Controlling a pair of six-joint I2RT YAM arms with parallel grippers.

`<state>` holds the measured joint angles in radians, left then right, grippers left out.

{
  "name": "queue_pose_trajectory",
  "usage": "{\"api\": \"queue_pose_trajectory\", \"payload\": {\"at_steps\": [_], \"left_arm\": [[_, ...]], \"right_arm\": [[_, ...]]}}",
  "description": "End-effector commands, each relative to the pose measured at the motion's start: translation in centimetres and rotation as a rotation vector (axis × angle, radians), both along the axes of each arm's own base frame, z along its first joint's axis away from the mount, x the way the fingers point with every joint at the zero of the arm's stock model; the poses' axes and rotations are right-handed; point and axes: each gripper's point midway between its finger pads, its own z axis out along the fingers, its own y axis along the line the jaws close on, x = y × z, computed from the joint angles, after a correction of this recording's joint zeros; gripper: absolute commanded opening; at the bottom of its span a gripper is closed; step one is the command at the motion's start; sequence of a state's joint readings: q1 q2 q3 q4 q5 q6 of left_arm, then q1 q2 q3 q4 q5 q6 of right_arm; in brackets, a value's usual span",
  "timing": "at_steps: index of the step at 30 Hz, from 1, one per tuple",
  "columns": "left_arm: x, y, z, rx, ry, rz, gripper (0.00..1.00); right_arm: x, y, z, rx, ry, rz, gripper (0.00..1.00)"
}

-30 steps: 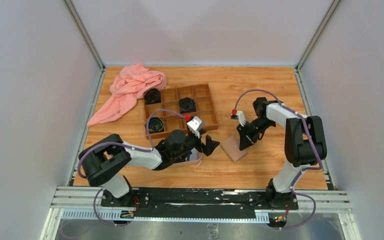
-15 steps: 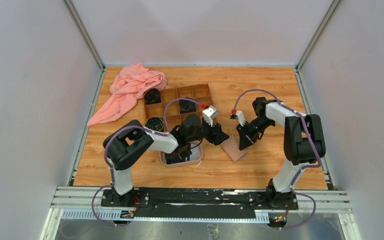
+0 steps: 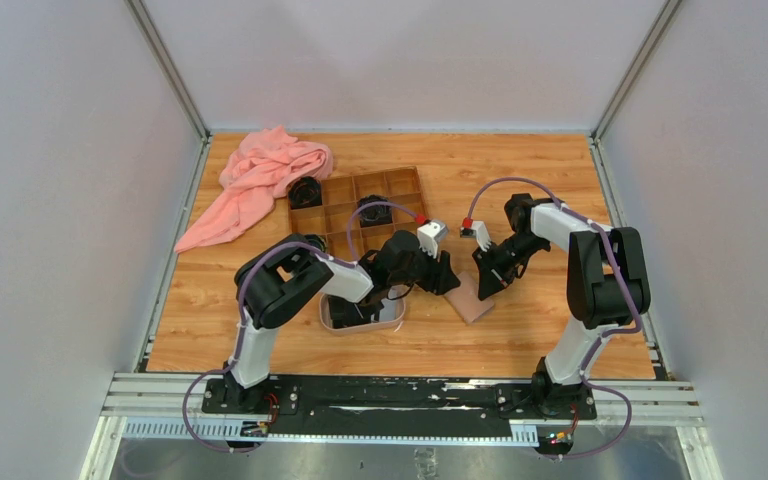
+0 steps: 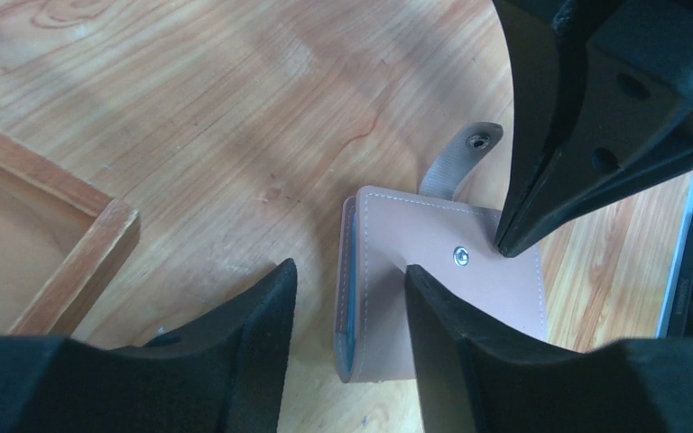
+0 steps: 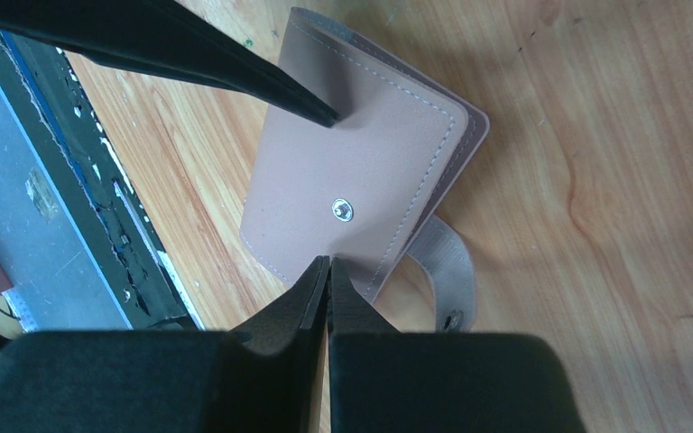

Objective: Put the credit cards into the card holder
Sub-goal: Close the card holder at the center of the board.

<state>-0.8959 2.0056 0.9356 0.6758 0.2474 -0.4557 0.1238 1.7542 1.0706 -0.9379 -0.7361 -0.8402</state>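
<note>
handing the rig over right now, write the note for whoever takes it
Left tool: open, straddling one edge of the card holder, one finger on its cover.
Right tool: shut, tips at another edge near the snap; pinching the cover or not, cannot tell.
Card holder: folded flat on the table, strap unsnapped.
Credit cards: none in either tool; dark items in the oval tray may be them, unclear.
Done: strap undone. Left: open holder, load cards.

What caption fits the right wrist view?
Shut right hand at the edge of the holder, near its snap; strap undone.
</note>
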Motion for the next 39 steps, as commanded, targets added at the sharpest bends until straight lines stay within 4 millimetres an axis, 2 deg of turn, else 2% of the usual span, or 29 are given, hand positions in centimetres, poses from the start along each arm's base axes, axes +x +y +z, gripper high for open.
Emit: {"api": "queue_pose_trajectory", "payload": {"at_steps": [1,7,9,14,22,26,30,35,39], "left_arm": [[-0.5,-0.9,-0.9,0.015,0.033,-0.021,0.47],[-1.2,-0.7,-1.7,0.026,0.08,-0.018,0.06],[-1.8,-0.5,-1.9,0.029,0.104,-0.004,0.0],[-3.7,1.0,-2.9,0.044,0.188,0.107,0.0],[-6.4,4.3,-3.8,0.012,0.317,0.43,0.0],[-7.0,5.1,-3.8,-0.032,0.346,0.557,0.0],[-6.7,4.9,-3.6,-0.06,0.334,0.624,0.0],[-6.6,4.9,-4.1,-0.075,0.336,0.679,0.0],[-6.8,4.1,-3.8,-0.077,0.319,0.667,0.0]], "right_arm": [[-0.3,0.4,0.3,0.018,0.017,0.027,0.04],[-0.2,0.5,0.7,0.025,0.009,0.027,0.04],[-0.2,0.7,1.1,0.036,0.001,0.028,0.05],[-0.3,1.4,2.9,0.1,-0.042,0.041,0.1],[-0.8,2.2,5.8,0.193,-0.157,0.078,0.13],[-1.8,2.3,6.4,0.225,-0.194,0.103,0.2],[-3.8,1.9,5.8,0.231,-0.23,0.203,0.25],[-5.6,0.5,3.3,0.196,-0.402,0.363,0.29],[-5.7,-0.3,1.6,0.15,-0.529,0.419,0.41]]}}
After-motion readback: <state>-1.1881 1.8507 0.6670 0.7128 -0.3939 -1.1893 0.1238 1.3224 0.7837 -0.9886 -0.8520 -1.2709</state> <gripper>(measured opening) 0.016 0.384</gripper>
